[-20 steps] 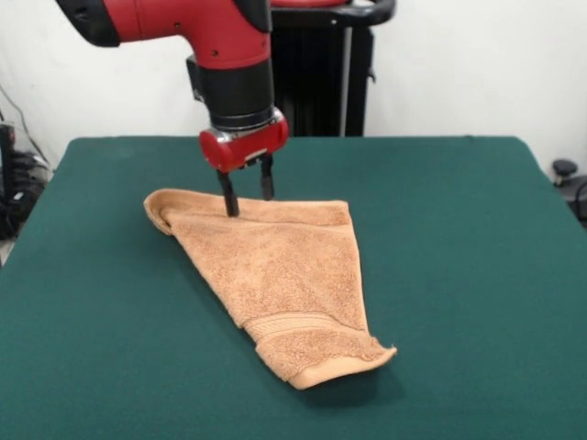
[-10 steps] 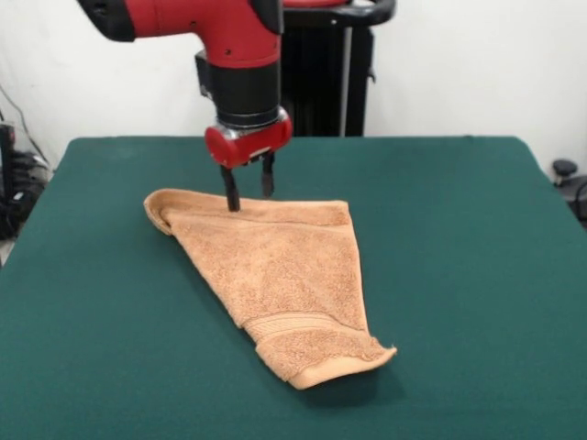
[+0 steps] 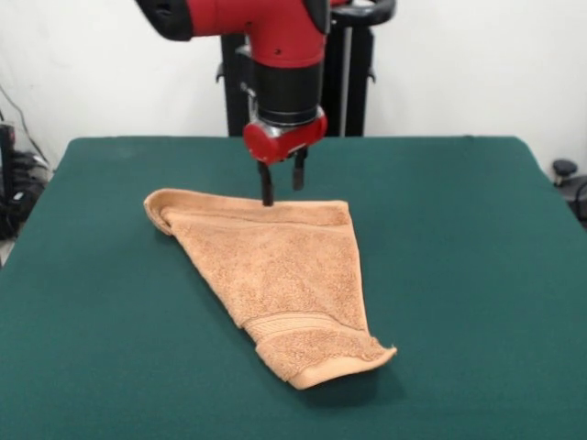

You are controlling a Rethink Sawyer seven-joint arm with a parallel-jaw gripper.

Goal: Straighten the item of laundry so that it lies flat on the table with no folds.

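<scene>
— Where was the towel?

— The orange-tan terry hand towel (image 3: pixel 275 275) lay a little left of the middle of the table (image 3: pixel 477 275), in a roughly triangular outline. Its broad end sat at the far side, with the left corner rolled over on itself. It narrowed toward the camera, ending in a hemmed tip with a woven band just above it. That tip curled up slightly and threw a shadow on the table.

— And the gripper?

— The gripper (image 3: pixel 282 190) hung over the towel's far edge, red body above two dark fingers (image 3: pixel 267 188) pointing straight down. The fingers stood a small gap apart with nothing between them. The left-hand one in the picture came down about to the towel's edge; whether it touched, I could not tell.

— What about the surface?

— A dark green felt-like top, much wider than the towel.

— The room?

— A plain white wall (image 3: pixel 477 64) behind, and the black pedestal (image 3: pixel 353 69) at the far side. Cables and dark equipment (image 3: pixel 14 183) showed at the left edge, and a small black object (image 3: pixel 564 170) past the right corner.
</scene>
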